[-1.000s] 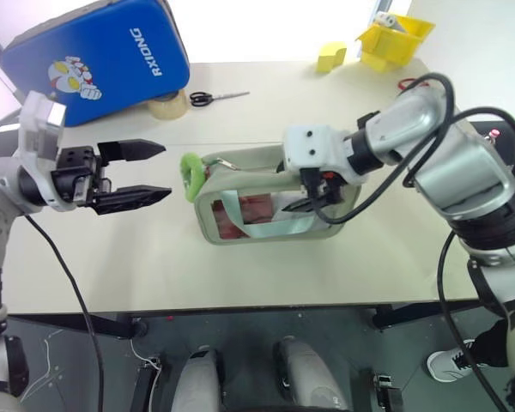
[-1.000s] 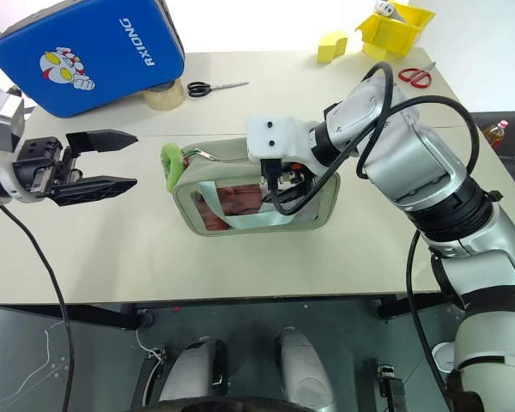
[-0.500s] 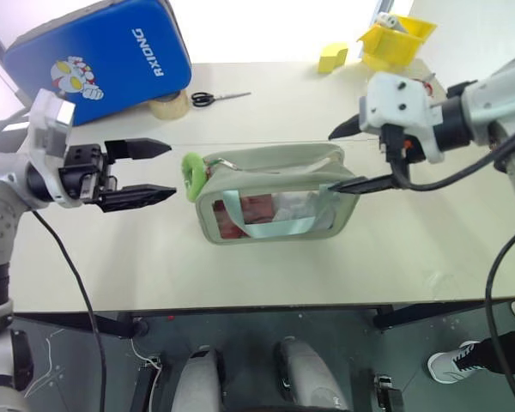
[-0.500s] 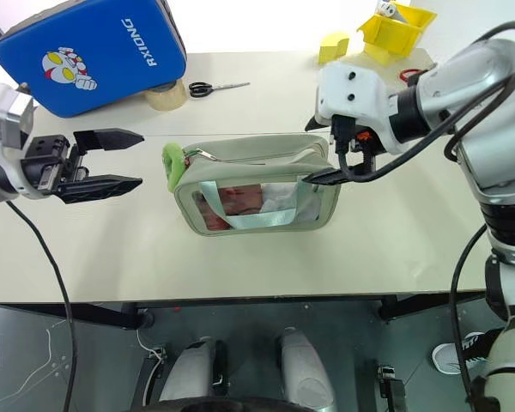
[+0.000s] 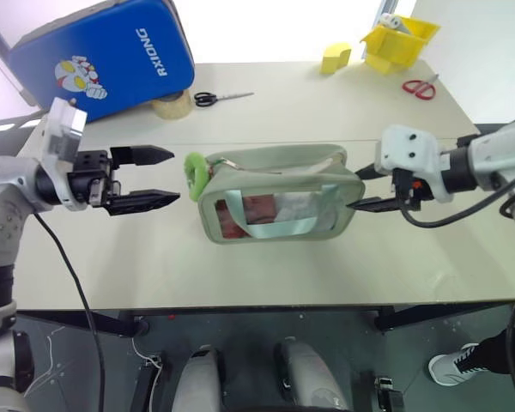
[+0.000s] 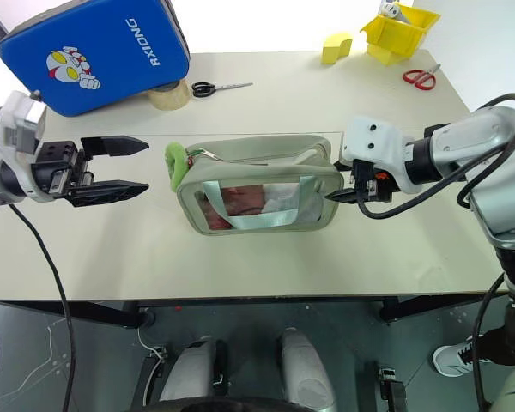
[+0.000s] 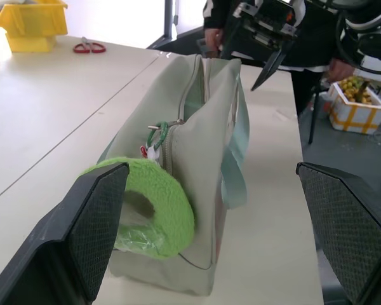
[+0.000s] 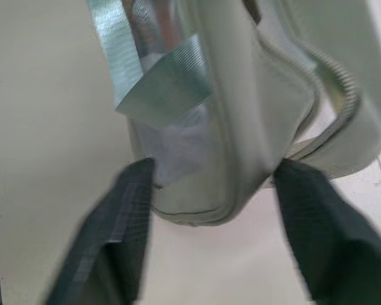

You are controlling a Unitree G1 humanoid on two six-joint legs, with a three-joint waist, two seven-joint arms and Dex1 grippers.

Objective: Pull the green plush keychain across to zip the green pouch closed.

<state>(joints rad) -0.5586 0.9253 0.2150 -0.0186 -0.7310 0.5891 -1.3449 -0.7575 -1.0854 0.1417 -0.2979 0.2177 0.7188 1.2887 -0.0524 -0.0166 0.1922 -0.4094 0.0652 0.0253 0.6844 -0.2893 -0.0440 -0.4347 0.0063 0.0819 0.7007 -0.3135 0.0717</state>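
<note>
Since a second ago our right gripper [image 6: 339, 190] left the green pouch's [image 6: 257, 196] middle, now bracketing its right end, grip uncertain; our left gripper [image 6: 124, 165], spread, hasn't reached the green plush keychain [image 6: 173, 166]; the zip looks unclosed.

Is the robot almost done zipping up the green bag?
Not yet. The green pouch stands upright and the right gripper has its jaws around the pouch's end. The green plush keychain sits at the other end, unpulled. The left gripper waits beside it, jaws open.

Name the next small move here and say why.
Probably the left claw should ease toward the keychain and close on it: it is open, apart from the keychain, while the right claw straddles the far end of the pouch.
</note>
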